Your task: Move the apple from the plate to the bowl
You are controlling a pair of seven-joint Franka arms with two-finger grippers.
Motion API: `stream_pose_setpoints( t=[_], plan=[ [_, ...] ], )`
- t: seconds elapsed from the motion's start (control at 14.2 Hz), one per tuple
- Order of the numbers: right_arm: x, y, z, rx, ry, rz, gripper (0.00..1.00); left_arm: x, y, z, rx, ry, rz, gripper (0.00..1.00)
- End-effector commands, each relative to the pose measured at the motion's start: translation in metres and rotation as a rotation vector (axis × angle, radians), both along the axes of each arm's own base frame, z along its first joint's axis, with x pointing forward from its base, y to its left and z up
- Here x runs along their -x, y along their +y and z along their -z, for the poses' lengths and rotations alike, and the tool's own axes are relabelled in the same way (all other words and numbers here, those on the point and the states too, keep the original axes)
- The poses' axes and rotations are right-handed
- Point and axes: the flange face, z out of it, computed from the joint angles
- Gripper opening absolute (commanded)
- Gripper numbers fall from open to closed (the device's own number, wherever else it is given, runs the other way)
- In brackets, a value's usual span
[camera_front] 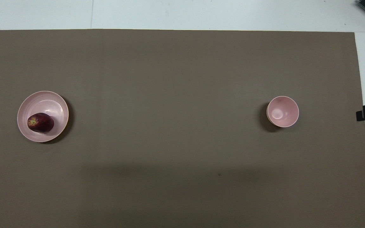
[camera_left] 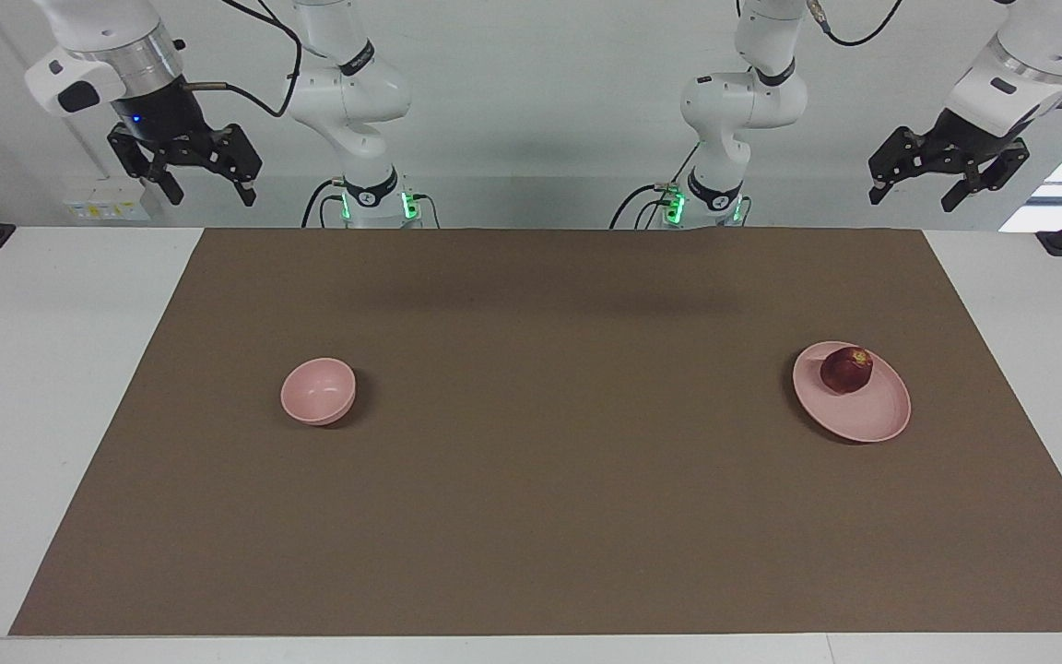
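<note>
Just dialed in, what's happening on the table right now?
Nothing is being handled. The apple sits on the plate toward the left arm's end of the table; the bowl stands empty toward the right arm's end. The left gripper and the right gripper both wait raised and open.

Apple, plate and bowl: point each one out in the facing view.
apple [camera_left: 846, 370], facing view, on the middle of its dark red skin.
plate [camera_left: 866, 415], facing view, on the bare pink part beside the apple.
bowl [camera_left: 314, 392], facing view, on its inner wall.
</note>
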Motion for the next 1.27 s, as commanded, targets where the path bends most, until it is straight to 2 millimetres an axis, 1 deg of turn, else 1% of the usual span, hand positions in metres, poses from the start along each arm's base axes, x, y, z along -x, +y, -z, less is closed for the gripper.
stream_pose_setpoints(
  t=[0.0, 0.21, 0.35, 0.56, 0.71, 1.2],
  plan=[
    [-0.001, -0.003, 0.000, 0.017, -0.010, -0.026, 1.00, 0.006, 0.000, 0.000, -0.016, -0.013, -0.001, 1.00],
    [-0.001, -0.003, 0.000, 0.017, -0.010, -0.026, 1.00, 0.006, -0.001, -0.002, -0.016, -0.016, -0.001, 1.00],
    [-0.001, -0.003, 0.000, 0.017, -0.009, -0.024, 1.00, 0.007, -0.005, 0.000, -0.016, -0.007, 0.005, 1.00],
    [-0.001, 0.001, -0.001, -0.001, -0.012, -0.026, 1.00, 0.006, -0.003, -0.002, -0.015, -0.020, 0.005, 1.00],
    [-0.001, 0.015, -0.003, -0.006, -0.015, -0.048, 1.00, 0.005, -0.005, -0.001, -0.013, -0.020, 0.004, 1.00],
    [-0.001, 0.014, -0.003, -0.006, -0.016, -0.047, 1.00, 0.008, -0.005, 0.000, -0.007, -0.014, 0.021, 1.00]
  ],
)
